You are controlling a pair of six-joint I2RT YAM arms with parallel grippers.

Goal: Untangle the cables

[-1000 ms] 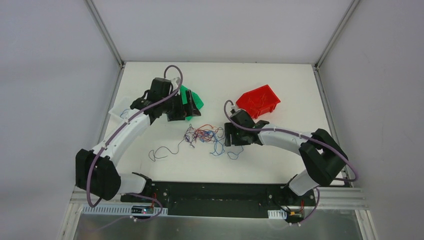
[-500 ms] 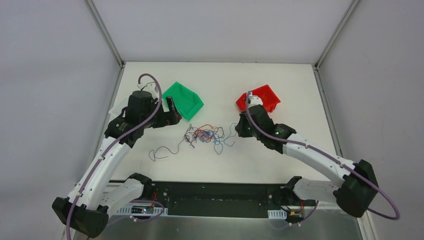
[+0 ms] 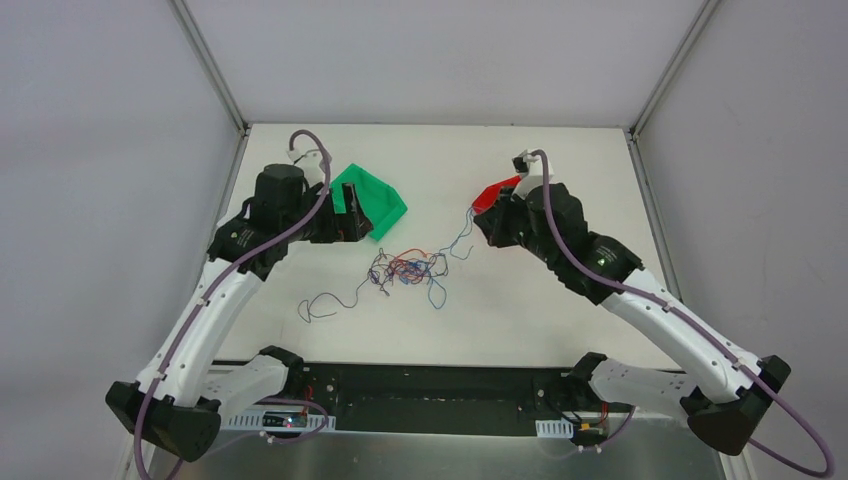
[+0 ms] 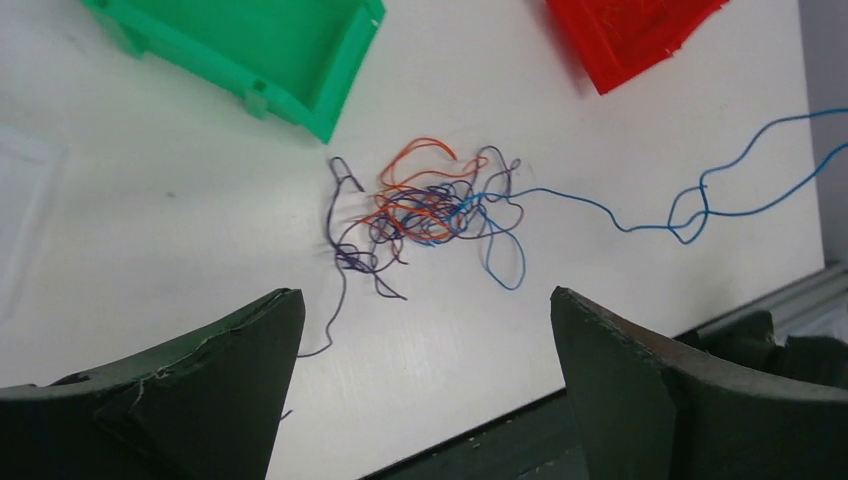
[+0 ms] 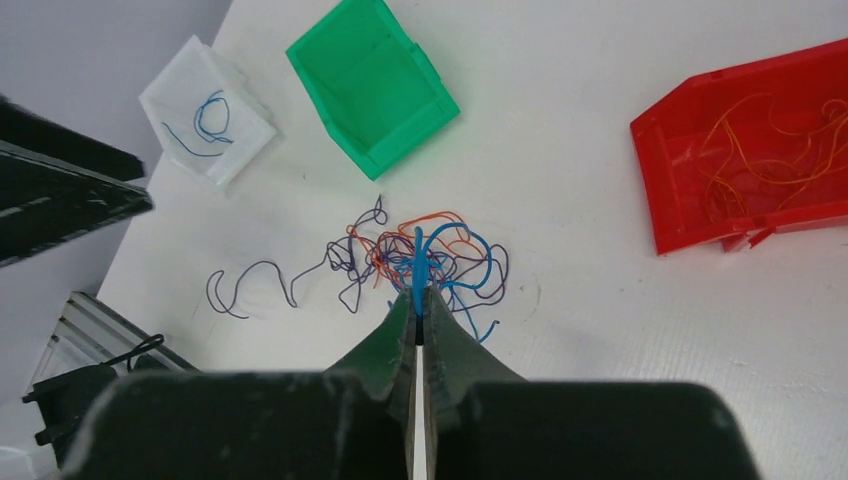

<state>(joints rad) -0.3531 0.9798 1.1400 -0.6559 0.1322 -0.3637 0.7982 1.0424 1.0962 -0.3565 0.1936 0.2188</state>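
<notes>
**Blue cable clamped and drawn out; most of the knot remains**

The white table [image 3: 560, 300] carries everything. The right arm reaches in from the near right. Its right gripper [image 5: 420, 305] is pinched together on a blue cable [image 4: 690, 200] and raised above the surface just beside the red bin [image 5: 700, 170]. From the claw the cable runs left and down into the tangle [image 3: 405, 270], so its other end looks caught in the knot.

The left gripper [image 4: 422, 300] hangs beside the green bin [image 3: 375, 200], to the far left of the tangle. Its fingers stand wide apart with nothing between them.

There are three containers:
- The red bin at the far right holds several orange strands.
- The white tray [image 5: 200, 70] at the far left holds a couple of blue ones.
- No wire shows in the green bin.

The cables themselves lie mostly as one small knot in the middle of the table, with orange-red, blue and dark strands looped through one another. A dark strand [image 3: 325, 303] squiggles loose to the near left of the knot. Whether it is joined to the knot I cannot tell.

The work seems partly done. Some strands are sorted into the red bin and the tray, and one blue cable is being drawn out. The bulk of the knot is left to separate, including every dark strand.
</notes>
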